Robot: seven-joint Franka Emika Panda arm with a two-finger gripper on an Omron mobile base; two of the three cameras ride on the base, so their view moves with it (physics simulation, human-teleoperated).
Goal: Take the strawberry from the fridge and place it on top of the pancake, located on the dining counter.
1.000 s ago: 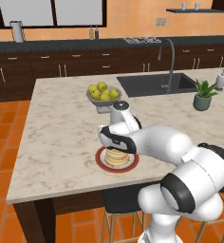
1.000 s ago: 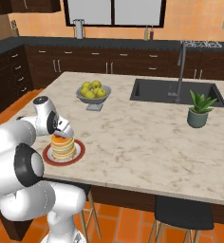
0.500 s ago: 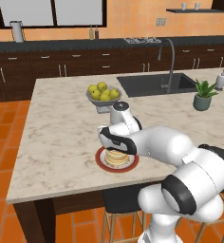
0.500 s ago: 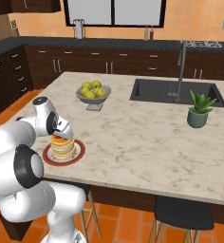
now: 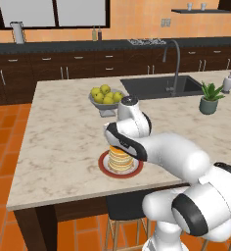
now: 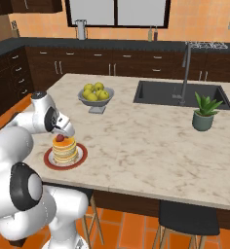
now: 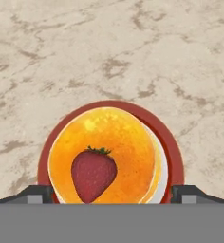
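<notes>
The strawberry point(image 7: 93, 173) lies on the orange top of the pancake point(image 7: 128, 142), which stands as a small stack on a red-brown plate point(image 7: 173, 152). My gripper point(image 7: 112, 193) hovers just above it, open, its fingertips point(image 7: 35, 192) spread wide on either side of the stack and touching nothing. From the right, the strawberry point(image 6: 60, 138) sits atop the pancake point(image 6: 64, 150) right under the gripper point(image 6: 66, 130). The gripper point(image 5: 118, 142) hides the berry in the left base view, above the pancake point(image 5: 120, 161). The plate rests near the front edge of the dining counter point(image 5: 63, 132). The fridge is out of view.
A bowl of yellow-green fruit point(image 5: 106, 96) stands behind the plate. Further right are the sink point(image 5: 156, 86) with its tall tap point(image 5: 175, 61), a potted plant point(image 5: 209, 98) and a soap dispenser point(image 5: 228, 82). Stools point(image 6: 187, 219) stand under the counter's front edge.
The jaws have opened from shut, leaving the strawberry lying free on the pancake. The arm has risen and drawn back a little.
</notes>
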